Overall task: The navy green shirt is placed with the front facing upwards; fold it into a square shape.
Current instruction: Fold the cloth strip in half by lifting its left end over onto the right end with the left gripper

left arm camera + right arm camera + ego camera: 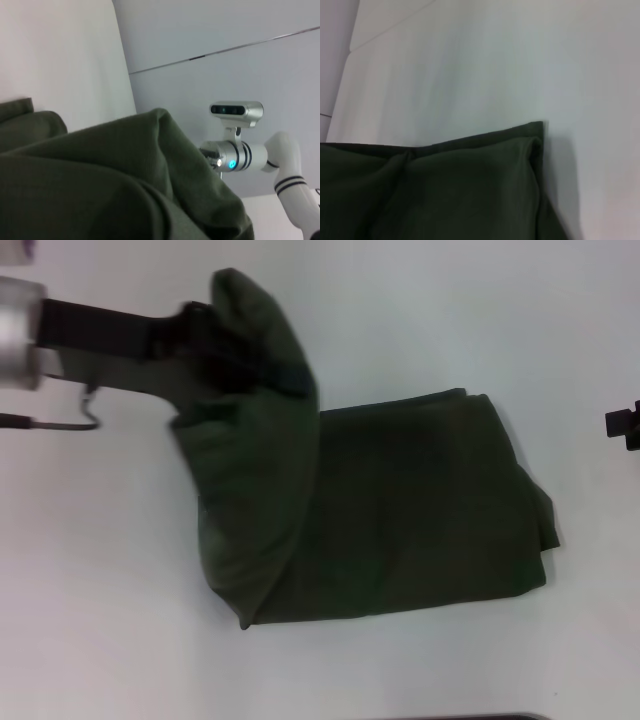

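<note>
Fingers of the left gripper were clenched on a raised flap of the large dark olive-green cotton shirt, at about ten o'clock on the white table. Judging by this, a fold toward three o'clock was under way; next, the flap needed laying flat. Right gripper was parked at three o'clock; I cannot tell its state. No lettering or label showed.

Shirt on table (left end lifted by left hand)

Even, bright light – soft focus throughout, faint shadows beside the shirt.
</note>
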